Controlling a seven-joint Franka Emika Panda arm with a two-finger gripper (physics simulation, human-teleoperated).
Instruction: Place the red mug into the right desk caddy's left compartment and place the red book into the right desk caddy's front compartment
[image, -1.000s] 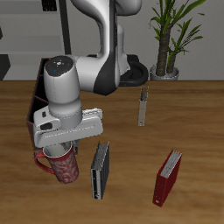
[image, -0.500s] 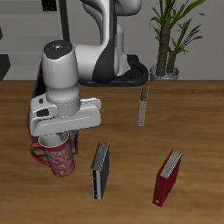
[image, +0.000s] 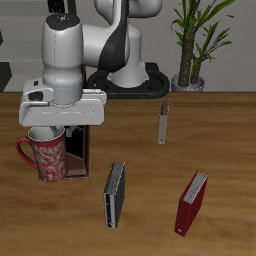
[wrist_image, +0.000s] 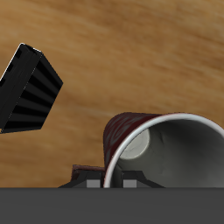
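My gripper (image: 52, 134) is shut on the rim of the red mug (image: 44, 157), which hangs upright above the table with its handle pointing away from the arm. Right beside the mug, the dark maroon right desk caddy (image: 80, 155) is partly hidden behind the mug and my hand; its open compartments show. The red book (image: 192, 200) stands on its edge near the table's front, far from the gripper. In the wrist view the mug's white inside (wrist_image: 179, 153) fills the space under my gripper (wrist_image: 109, 180).
A dark grey-black book (image: 115, 193) stands on edge between mug and red book, and shows as a black ribbed block (wrist_image: 31, 87) in the wrist view. A small grey upright object (image: 163, 122) stands mid-table. A potted plant (image: 193, 45) is at the back.
The arm has risen and swung away from the books, carrying the mug. The mug moved further from the dark book, still upright beside the caddy.
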